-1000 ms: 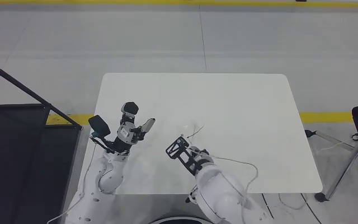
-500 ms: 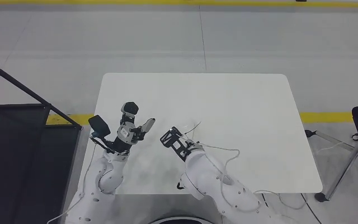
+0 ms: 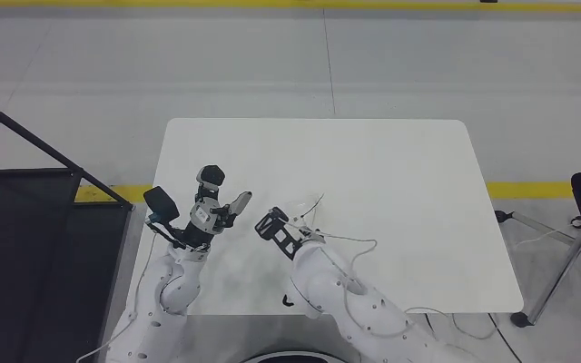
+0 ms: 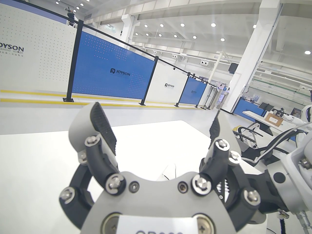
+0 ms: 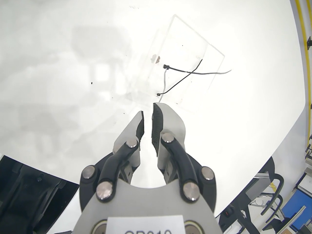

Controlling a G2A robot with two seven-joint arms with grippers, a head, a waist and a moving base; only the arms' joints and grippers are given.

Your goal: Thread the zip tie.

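Looking from above, the left gripper (image 3: 225, 188) and right gripper (image 3: 270, 222) hang over the white table (image 3: 390, 163). Left wrist view: jaws wide, empty. Right wrist view: jaws almost closed, empty, near two crossed zip ties (image 5: 191, 72) on a clear sheet (image 5: 185, 37).

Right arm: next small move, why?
Probably open the right gripper and ease down to the nearer thin black zip tie: the jaws are nearly closed and empty just short of its head. It crosses a second black zip tie on a clear plastic sheet.

white table (image 3: 390, 163) on grey floor (image 3: 272, 63) with yellow lines (image 3: 536, 190), blue panels (image 4: 97, 59) under ceiling lights (image 4: 213, 24)
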